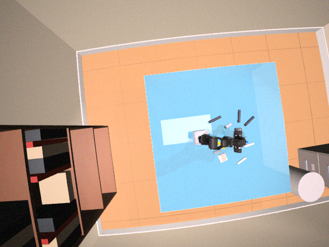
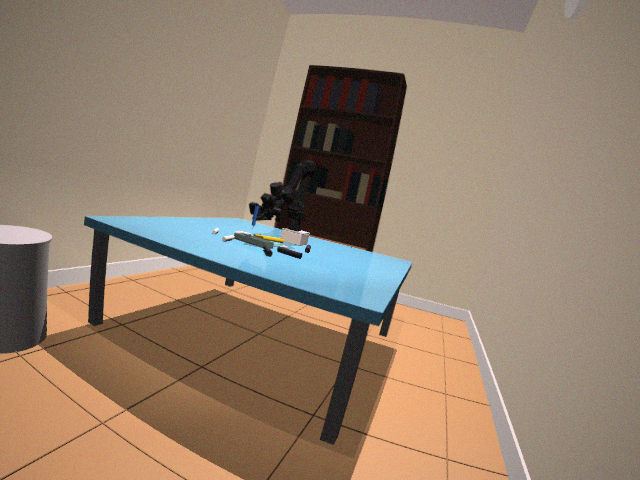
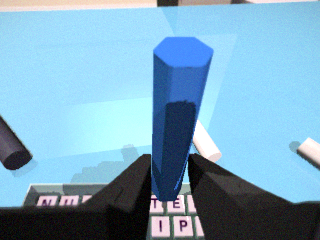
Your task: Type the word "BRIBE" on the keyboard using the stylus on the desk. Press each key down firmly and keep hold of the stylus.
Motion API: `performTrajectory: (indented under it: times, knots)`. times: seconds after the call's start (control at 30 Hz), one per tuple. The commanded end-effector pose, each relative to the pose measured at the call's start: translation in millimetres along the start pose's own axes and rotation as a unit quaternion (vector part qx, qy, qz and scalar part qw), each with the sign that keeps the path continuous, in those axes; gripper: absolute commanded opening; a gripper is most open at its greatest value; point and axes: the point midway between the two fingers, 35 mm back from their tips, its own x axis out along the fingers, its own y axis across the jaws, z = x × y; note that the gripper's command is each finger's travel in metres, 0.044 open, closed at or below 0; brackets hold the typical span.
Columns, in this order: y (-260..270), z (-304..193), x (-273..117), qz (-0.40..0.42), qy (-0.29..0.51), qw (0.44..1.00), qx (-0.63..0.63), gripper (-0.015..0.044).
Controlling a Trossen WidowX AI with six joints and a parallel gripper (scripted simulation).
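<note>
My gripper [image 3: 169, 162] is shut on the blue stylus [image 3: 182, 80] [image 2: 255, 214] [image 1: 247, 141] and holds it nearly upright, its tip down. The keyboard [image 3: 65, 190] [image 2: 250, 239] is a grey-green board with pale keys and dark letters. In the wrist view the stylus's lower end overlaps the keyboard by the T key and the E key [image 3: 176, 204]. The I key [image 3: 160, 226] and P key [image 3: 183, 226] show in the row below. M and U show at the left. The black fingers hide several keys. I cannot tell whether the tip touches a key.
Dark rods [image 1: 215, 119] [image 1: 239, 116] [image 1: 249, 121] lie on one side of the arm. White rods [image 1: 249, 145] [image 1: 241, 160] and a pale square block [image 1: 222, 157] lie on the other. A yellow stick [image 2: 269, 238] lies behind the keyboard in the exterior view.
</note>
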Motion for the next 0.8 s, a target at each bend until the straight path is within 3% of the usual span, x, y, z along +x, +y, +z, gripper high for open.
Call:
performTrajectory:
  times: [0.0, 0.37, 0.47, 0.77]
  knots:
    - [1.2, -2.0, 0.5, -0.003, 0.0, 1.0, 0.004, 0.0]
    - [1.3, -17.6, 7.3, -0.003, 0.0, 1.0, 0.004, 0.0]
    - [1.1, -18.7, 8.4, -0.003, 0.0, 1.0, 0.004, 0.0079]
    - [0.8, -20.4, 10.1, -0.003, 0.0, 1.0, 0.004, 0.0081]
